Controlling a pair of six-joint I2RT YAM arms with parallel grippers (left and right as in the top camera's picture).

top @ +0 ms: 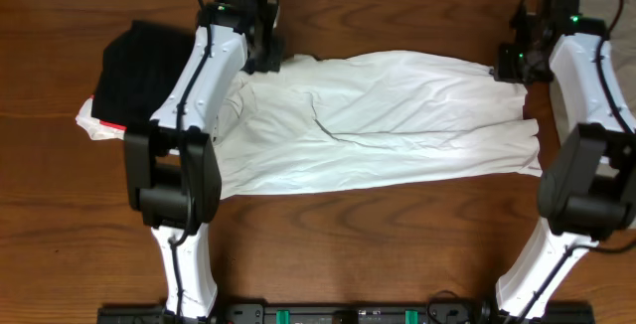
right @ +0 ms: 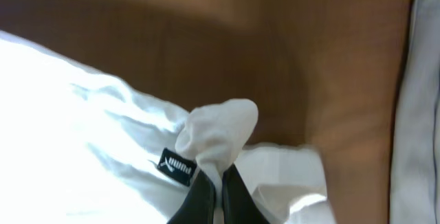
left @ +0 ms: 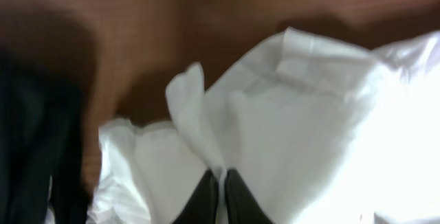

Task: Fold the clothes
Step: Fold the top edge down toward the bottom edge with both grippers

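1. The white T-shirt [top: 388, 115] lies spread on the table [top: 378, 235], between both arms.
2. Left gripper [left: 220, 186] is pinched closed on the T-shirt's far edge, seemingly a sleeve fold.
3. Right gripper [right: 221, 179] is clamped on the hem corner beside the tag [right: 177, 165].

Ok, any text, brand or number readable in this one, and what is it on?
"PUMA": white letters on the small black tag at the edge of the white T-shirt, seen upside down in the right wrist view.
Nothing else can be read: no other lettering shows on the shirt in any view, and the left wrist view is blurred.
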